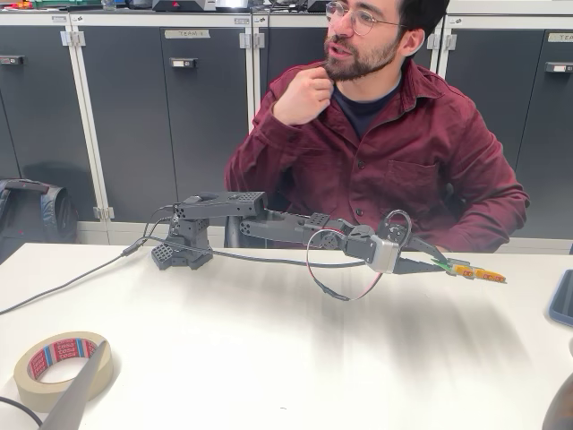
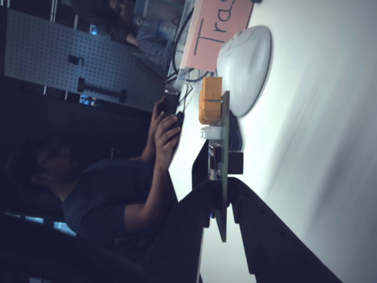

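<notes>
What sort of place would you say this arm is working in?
Probably a lab or maker workshop: grey labelled cabinets line the wall behind the table, a pegboard hangs in the wrist view, and the pincer grips a circuit board.

A pink sheet [image 2: 219,25] reads "Tra", the rest cut off.

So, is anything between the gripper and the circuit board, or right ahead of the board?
Nothing between them: the gripper is shut on the circuit board. In the wrist view, a white rounded object, probably a mouse, lies on the table beyond the board's orange-tipped end, with a pink sheet behind it.
</notes>
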Available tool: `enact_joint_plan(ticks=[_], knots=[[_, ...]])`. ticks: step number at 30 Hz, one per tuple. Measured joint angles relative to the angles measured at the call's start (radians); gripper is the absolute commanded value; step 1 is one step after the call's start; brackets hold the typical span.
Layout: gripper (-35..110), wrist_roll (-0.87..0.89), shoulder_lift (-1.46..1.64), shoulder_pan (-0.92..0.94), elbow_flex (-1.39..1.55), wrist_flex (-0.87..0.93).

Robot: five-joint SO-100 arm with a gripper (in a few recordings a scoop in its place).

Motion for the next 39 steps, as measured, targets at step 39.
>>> enact_joint_plan(ticks=[39], knots=[[-5,0.000,0.000,0.000,0.000,0.015]])
